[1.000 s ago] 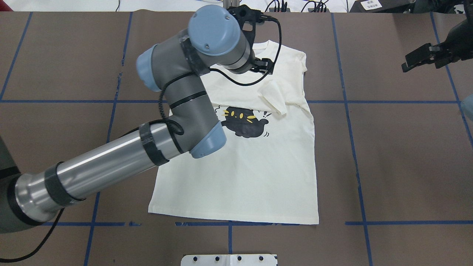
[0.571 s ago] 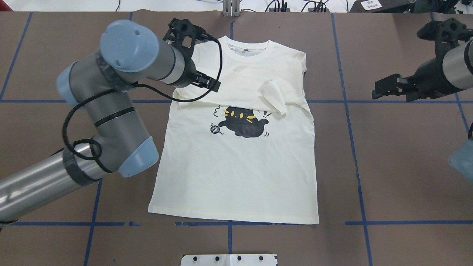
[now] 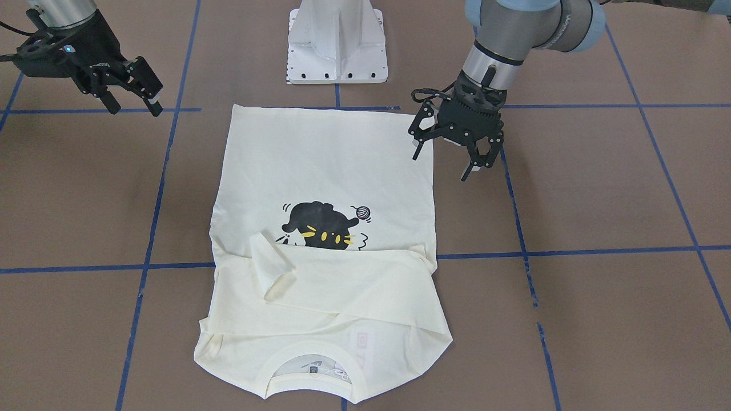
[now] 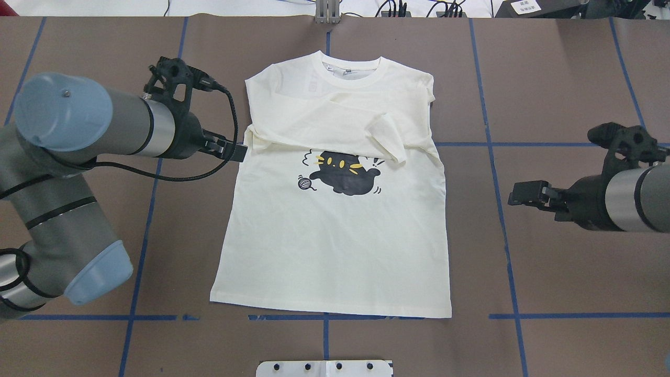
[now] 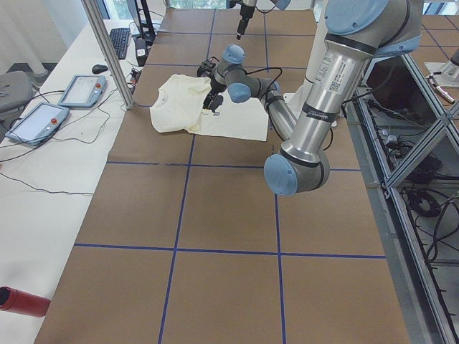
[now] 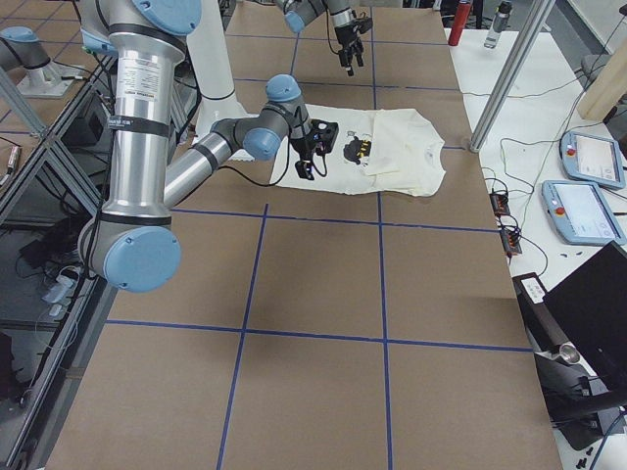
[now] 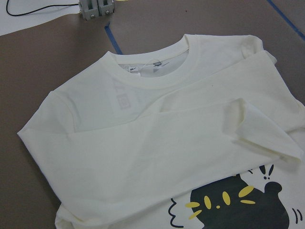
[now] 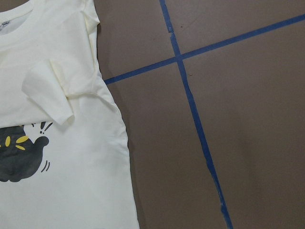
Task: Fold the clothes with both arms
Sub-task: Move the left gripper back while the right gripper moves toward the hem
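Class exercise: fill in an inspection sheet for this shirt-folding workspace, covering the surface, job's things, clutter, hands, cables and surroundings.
Surface: brown table with a blue tape grid.
Job's things: cream T-shirt lying flat, cat print up, sleeves folded across the chest.
Clutter: nothing seen on the table.
Hands: left hand open, empty, beside the shirt's edge; right hand open, empty, apart from the shirt.
Cables: black cable loops off the left wrist, close to the shirt.
Surroundings: white pedestal at the table edge; teach pendants on a side bench.

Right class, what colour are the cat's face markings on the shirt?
Yellow, on the black cat print; clearest in the left wrist view.
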Action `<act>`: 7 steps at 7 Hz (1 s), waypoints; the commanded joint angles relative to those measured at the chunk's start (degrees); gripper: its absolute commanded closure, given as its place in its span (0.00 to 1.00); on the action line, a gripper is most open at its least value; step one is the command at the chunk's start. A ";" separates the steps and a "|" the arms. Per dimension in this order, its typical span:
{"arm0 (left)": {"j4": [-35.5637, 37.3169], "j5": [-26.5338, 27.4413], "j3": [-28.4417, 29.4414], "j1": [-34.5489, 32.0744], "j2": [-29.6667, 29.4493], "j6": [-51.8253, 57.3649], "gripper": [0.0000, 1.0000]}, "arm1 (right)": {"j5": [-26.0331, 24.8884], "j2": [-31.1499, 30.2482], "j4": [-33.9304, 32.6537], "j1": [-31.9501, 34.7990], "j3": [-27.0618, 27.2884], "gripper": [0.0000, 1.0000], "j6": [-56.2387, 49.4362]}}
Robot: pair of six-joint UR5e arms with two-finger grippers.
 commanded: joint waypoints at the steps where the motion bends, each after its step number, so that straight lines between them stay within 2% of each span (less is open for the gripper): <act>1: -11.99 0.56 -1.77 2.23 10.77 -13.39 0.17 | -10.00 -1.54 1.75 -12.38 3.24 0.04 10.62; 2: -14.94 1.18 -1.86 3.03 13.53 -18.78 0.19 | -12.90 -1.55 1.40 -17.13 4.73 0.06 12.91; 3: -14.80 2.92 -1.69 5.04 14.34 -22.05 0.15 | -17.37 -1.46 0.36 -20.58 4.75 0.11 13.98; 4: -14.79 3.64 -1.51 9.23 14.35 -27.13 0.17 | -17.15 -1.63 -0.18 -20.52 4.92 0.20 13.99; 5: -14.71 4.77 -1.43 13.80 14.61 -31.36 0.32 | -17.24 -1.72 -2.44 -20.52 4.93 0.21 13.99; 6: -14.27 7.92 -1.34 18.02 16.00 -34.01 0.40 | -17.41 -1.81 -2.47 -20.96 4.84 0.20 15.65; 7: -13.66 8.91 -1.42 20.33 16.37 -34.13 0.40 | -17.85 -1.81 -2.38 -22.44 4.75 0.19 17.49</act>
